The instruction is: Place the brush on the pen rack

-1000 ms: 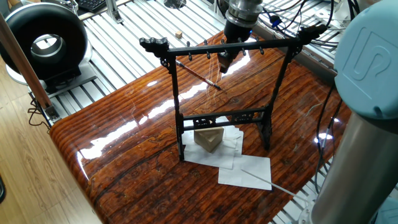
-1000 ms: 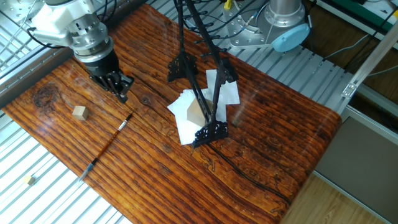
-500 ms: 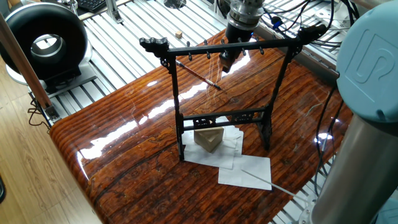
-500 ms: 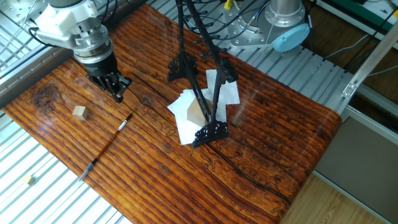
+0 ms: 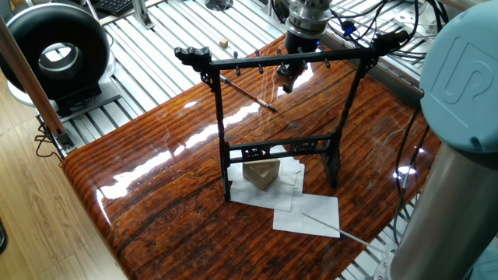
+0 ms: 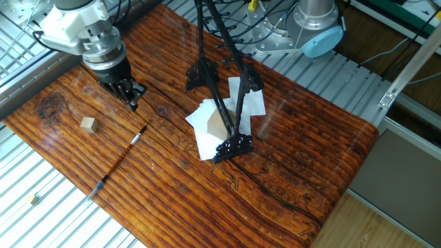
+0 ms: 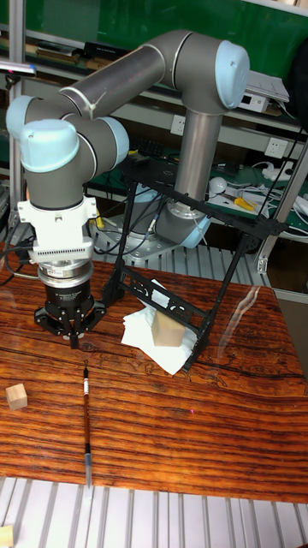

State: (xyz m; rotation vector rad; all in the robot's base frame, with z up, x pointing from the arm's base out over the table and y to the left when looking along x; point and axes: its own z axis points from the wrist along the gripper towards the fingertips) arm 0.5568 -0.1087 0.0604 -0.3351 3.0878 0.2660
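The brush [image 6: 118, 160] lies flat on the wooden table, a thin dark shaft with a pale tip; it also shows in the tall fixed view [image 7: 86, 428] and behind the rack [image 5: 247, 92]. My gripper [image 6: 131, 102] hangs just above the table past the brush's upper end, fingers together and holding nothing [image 7: 73, 339] [image 5: 285, 82]. The pen rack [image 5: 288, 60], a tall black frame with a pegged crossbar, stands mid-table [image 6: 231, 103] [image 7: 205, 257], to the right of the gripper in the tall fixed view.
White paper sheets [image 5: 307, 214] and a tan wedge block [image 5: 262, 175] lie at the rack's feet. A small wooden cube [image 6: 87, 124] sits left of the brush. A black round device [image 5: 54, 50] stands off the table's far corner.
The gripper has barely moved. The brush and rack have not moved.
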